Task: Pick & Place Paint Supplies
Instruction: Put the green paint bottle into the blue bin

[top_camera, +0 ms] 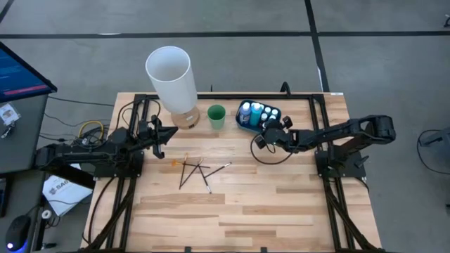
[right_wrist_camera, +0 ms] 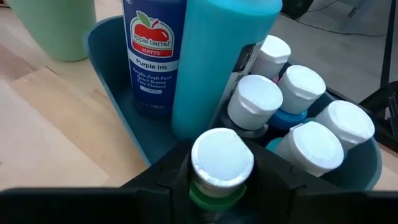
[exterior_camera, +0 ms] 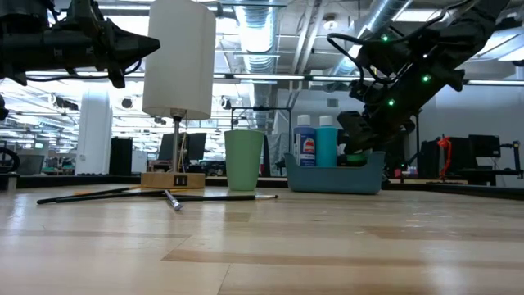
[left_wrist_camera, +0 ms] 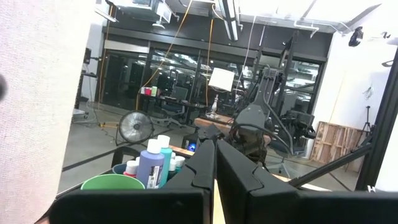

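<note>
L gripper [top_camera: 169, 133] hangs above the table's left side near the lamp [top_camera: 171, 76], fingers pressed together, nothing in them. Just right of it, the brushes [top_camera: 195, 171] lie flat on the wood in a loose crossed heap, long axes mostly running diagonally; one dark-handled one points toward the right. Green cup [top_camera: 216, 116] stands upright behind them, beside the lamp base. Next right, blue tray [top_camera: 244, 118] w/ the bottles [top_camera: 261, 110] upright, white caps up. Tall purple bottle [right_wrist_camera: 153, 50] label reads "apple barrel MATTE Purple Iris"; smaller print too small to read. Teal bottle [right_wrist_camera: 217, 59] stands just beside it, label turned away. R gripper [right_wrist_camera: 221, 180] at the tray's near edge, fingers partly apart and closed on either side of a green-bodied bottle [right_wrist_camera: 221, 163], held upright.
</note>
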